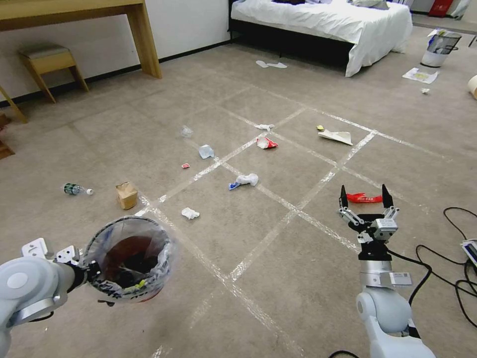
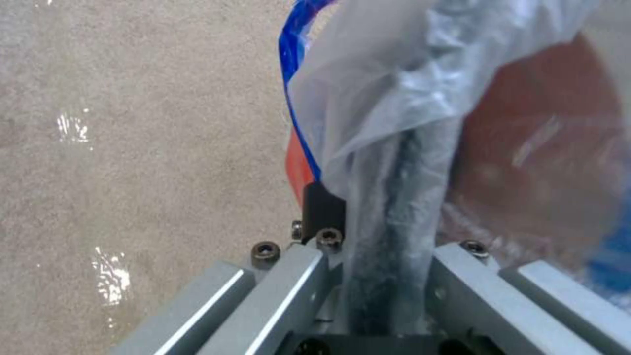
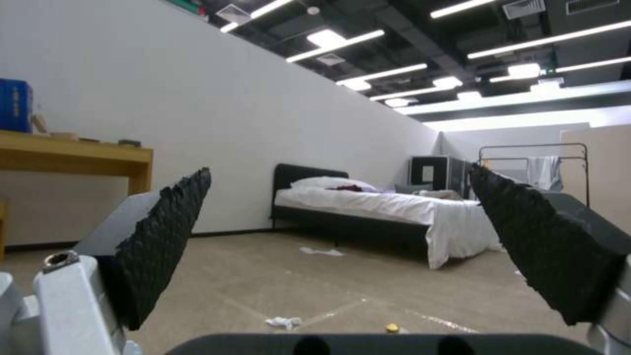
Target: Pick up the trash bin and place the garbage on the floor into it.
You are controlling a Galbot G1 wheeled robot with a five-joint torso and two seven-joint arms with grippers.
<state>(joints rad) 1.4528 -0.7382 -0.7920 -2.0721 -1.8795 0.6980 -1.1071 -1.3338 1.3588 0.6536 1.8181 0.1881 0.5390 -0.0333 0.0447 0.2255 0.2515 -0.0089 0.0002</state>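
closest in, we see the left gripper [image 1: 88, 272] clamped on the rim of the trash bin [image 1: 130, 258], its fingers [image 2: 323, 207] pinching the bagged edge, one outside and one inside. the bin hangs just above the floor [image 1: 278, 278] at our left, mouth up, some dark scraps lying at its bottom. to our right the right gripper [image 1: 366, 200] is raised over the carpet, its two black fingers [image 3: 164, 231] spread wide with nothing between them. just past its tips a red wrapper [image 1: 363, 199] lies flat. farther out the garbage is scattered across the taped squares: a white tissue [image 1: 190, 214] near the bin, a brown carton [image 1: 126, 195] and a plastic bottle [image 1: 76, 189] off to the left, a crumpled tissue with a blue bit [image 1: 246, 180] in the middle, then a pale blue cup [image 1: 205, 151], a red-and-white packet [image 1: 266, 143] and a folded white paper [image 1: 337, 136]. beyond stand the bed [image 1: 323, 25] and the white bin [image 1: 439, 48].
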